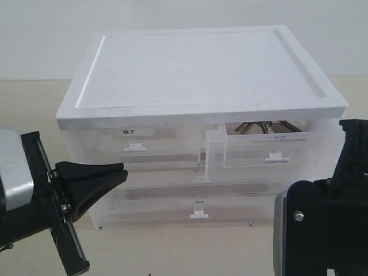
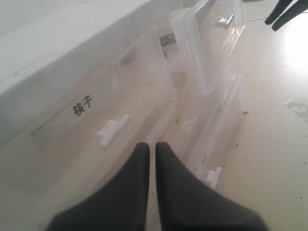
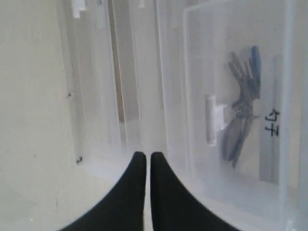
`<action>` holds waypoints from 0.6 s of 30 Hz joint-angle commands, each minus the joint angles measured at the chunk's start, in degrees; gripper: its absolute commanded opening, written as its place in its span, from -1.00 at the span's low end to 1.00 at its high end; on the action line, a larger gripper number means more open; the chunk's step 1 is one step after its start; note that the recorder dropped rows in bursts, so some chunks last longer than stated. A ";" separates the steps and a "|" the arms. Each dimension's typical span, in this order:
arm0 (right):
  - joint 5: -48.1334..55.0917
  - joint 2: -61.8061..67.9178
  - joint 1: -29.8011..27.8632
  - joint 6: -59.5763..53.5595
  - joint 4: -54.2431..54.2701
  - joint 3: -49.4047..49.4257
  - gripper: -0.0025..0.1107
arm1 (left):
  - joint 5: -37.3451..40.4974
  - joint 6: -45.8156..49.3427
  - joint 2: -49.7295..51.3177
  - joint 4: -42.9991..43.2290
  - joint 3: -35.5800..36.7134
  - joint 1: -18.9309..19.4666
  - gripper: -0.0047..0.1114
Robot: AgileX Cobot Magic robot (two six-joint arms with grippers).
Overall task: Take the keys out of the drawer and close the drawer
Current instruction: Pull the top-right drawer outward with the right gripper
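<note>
Right hand (image 3: pixel 148 161) is clenched, fingers pressed tip to tip with nothing between them. It sits low in front of the cabinet (image 1: pixel 195 63), near the drawer (image 3: pixel 231 62) but touching nothing. Left hand (image 2: pixel 151 150) is also clenched and empty, parked off the front of the neighbouring drawer (image 2: pixel 82 106) with the bold black label.

We see the drawer already pulled partway out (upper row, right half in the exterior view). Keys (image 3: pixel 243 106) are inside it, a dark bluish-grey bunch lying flat behind the translucent front, close behind the tab handle (image 3: pixel 213 120). The exterior view gives us only a sliver of them, in the gap between the drawer front and the cabinet's top.

We judge we're at the extraction step, with no grasp begun. Closing comes after.

Next move, as we read it:
- The right hand has to lift above the drawer's front wall, spread its fingers, then come down through the open top onto the bunch.
- That opening looks narrow, since the cabinet's top overhangs much of the drawer, so we'd expect a steep approach close to the front wall.
- The keys lie splayed and flat, so we think pinching one blade is the likelier grip.
- The left hand looks free to push the drawer shut afterwards, or to steady the cabinet on the bench (image 1: pixel 34 103) if it drags.
</note>
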 commanded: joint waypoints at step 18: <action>14.32 4.44 -1.06 -17.10 19.54 -21.08 -0.22 | -0.75 -1.19 0.25 1.80 -0.14 -0.34 -0.84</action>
